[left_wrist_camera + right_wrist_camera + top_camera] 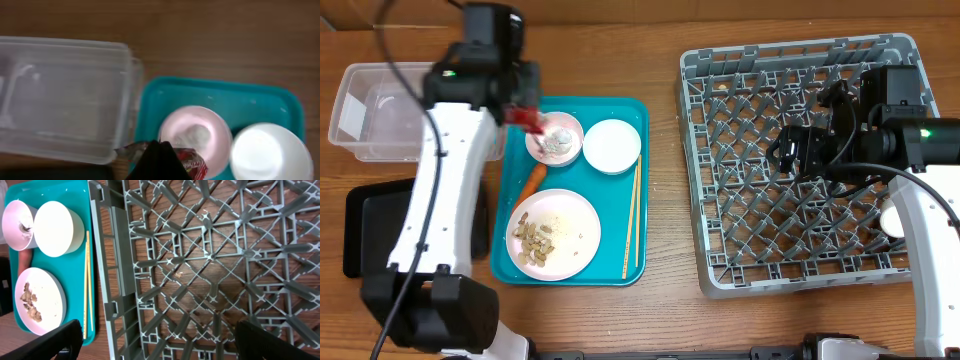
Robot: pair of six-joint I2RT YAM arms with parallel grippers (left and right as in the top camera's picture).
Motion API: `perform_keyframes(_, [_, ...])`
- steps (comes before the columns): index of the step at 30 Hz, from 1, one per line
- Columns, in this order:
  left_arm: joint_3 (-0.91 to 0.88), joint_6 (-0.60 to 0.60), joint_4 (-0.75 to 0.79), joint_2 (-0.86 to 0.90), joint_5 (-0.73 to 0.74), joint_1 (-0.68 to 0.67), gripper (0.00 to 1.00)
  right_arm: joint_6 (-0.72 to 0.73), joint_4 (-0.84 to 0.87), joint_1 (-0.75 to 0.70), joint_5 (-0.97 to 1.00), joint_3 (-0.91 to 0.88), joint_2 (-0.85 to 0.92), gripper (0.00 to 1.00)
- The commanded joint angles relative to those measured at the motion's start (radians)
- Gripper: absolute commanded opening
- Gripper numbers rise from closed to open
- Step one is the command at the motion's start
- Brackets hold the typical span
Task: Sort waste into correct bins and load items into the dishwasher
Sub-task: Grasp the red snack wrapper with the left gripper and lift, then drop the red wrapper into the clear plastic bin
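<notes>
1. Waste sorting is in hand: the left gripper (159,156) is clenched on the red wrapper (193,161), just above the pink bowl (556,139).
2. The next move is probably to carry it over the clear tub (358,72) and let go.
3. The right gripper (798,150) hangs released over the dish rack (691,150).

Plastic, glaze and wood grain

The counter (665,200) is brown wood grain with a low sheen. The clear tub (380,100) is translucent plastic, smooth and slightly cloudy, with soft highlights. The teal tray (610,265) is smooth plastic with a mild gloss. The grey dish rack (695,180) is moulded matt plastic, and the black tray (360,230) looks smooth and dull. The pink bowl (554,138), white bowl (611,146) and plate (554,232) have a smooth, glazed-looking finish. The chopsticks (632,220) are pale bare wood. The red snack wrapper (192,161) is crinkled, shiny film.
</notes>
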Motion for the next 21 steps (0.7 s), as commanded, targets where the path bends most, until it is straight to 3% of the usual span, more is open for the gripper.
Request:
perform_keyframes(1, [0.015,-0.032,0.039,0.001,-0.095,0.102,0.04,-0.008,0.003,0.002,0.003,0.013,-0.001,1.0])
perform_keyframes(6, [0.004,-0.098,0.121,0.008,-0.084,0.232,0.04,-0.008,0.003,0.002,0.003,0.013,-0.001,1.0])
perform_keyframes(7, [0.003,-0.098,0.126,0.011,-0.079,0.245,0.08,-0.008,0.003,0.002,0.003,0.013,-0.001,1.0])
perform_keyframes(12, [0.003,-0.098,0.14,0.055,-0.079,0.293,0.63,-0.008,-0.006,0.002,0.003,0.013,-0.001,1.0])
perform_keyframes(14, [0.003,-0.098,0.131,0.06,-0.045,0.292,0.65,-0.008,-0.011,0.002,0.003,0.013,-0.001,1.0])
perform_keyframes(19, [0.003,-0.098,0.062,0.059,0.247,0.218,0.56,-0.008,-0.013,0.002,0.004,0.013,-0.001,1.0])
perform_keyframes(21, [0.002,-0.098,0.027,0.061,0.285,0.172,0.55,-0.008,-0.013,0.002,0.004,0.013,-0.001,1.0])
